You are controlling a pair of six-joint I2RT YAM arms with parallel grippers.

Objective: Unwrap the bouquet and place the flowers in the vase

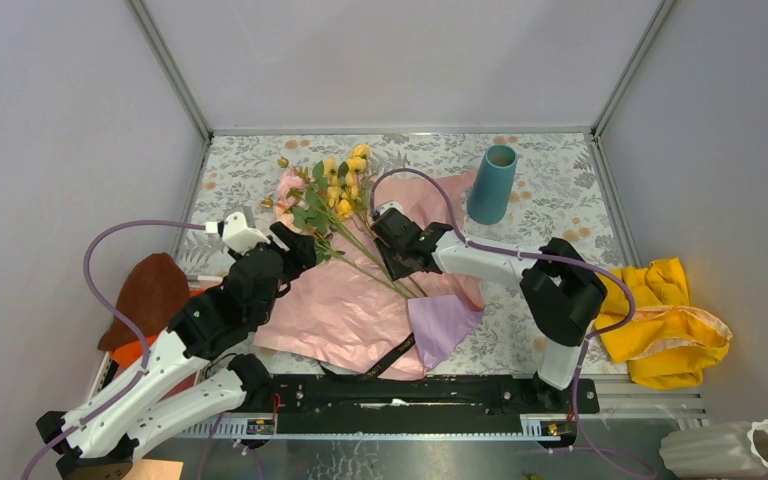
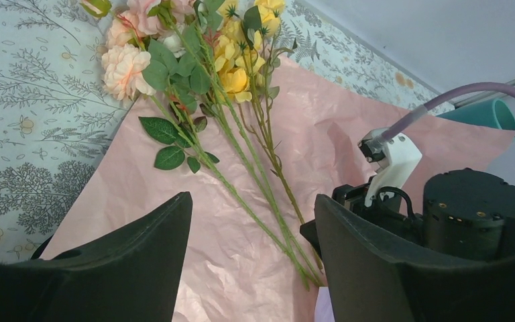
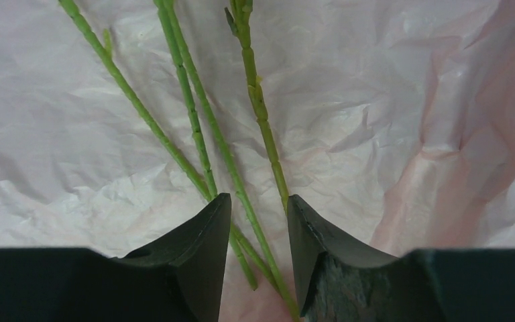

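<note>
Two grippers, one loosened bunch and one vase, listed from the near edge outward.

1. White ribbed vase [image 1: 730,450]: wavy rim, at 5 o'clock, off the table [image 1: 560,180]. Not the target.
2. Black ribbon [image 1: 390,357]: flat, narrow, undone, lying at 6 o'clock across the wrap's near edge.
3. Lilac paper [image 1: 443,325]: a small creased sheet at 5 o'clock, tucked against the pink.
4. Pink paper [image 1: 340,310]: a large, thin, crinkled sheet spread flat at centre, under the stems.
5. Left gripper [image 2: 253,221]: black fingers wide apart, holding nothing, at 9 o'clock just beside the leaves.
6. Right gripper [image 3: 258,221]: at centre, low over the paper. The fingers stand narrowly apart astride the stem ends and are not clamped on them.
7. Flowers [image 1: 335,195]: slim, knobbly green stems [image 3: 194,134] fanning toward 11 o'clock. The yellow and pink heads and matte leaves reach past the paper onto the patterned table.
8. Vase [image 1: 492,185]: teal, smooth, tapered, with a round mouth. It stands upright at 1 o'clock, well apart from the flowers.
9. Yellow cloth [image 1: 665,320] at 3 o'clock and a brown object [image 1: 150,290] at 9 o'clock, both off the table.

Step in hand, as judged: the unwrapping looks finished and a stem is about to be picked up. The next move calls for pinching the yellow flowers' stem alone, since the stems are splayed and one could slip out. It must then be lifted clear of the light paper, tipped upright and threaded into the narrow mouth.
</note>
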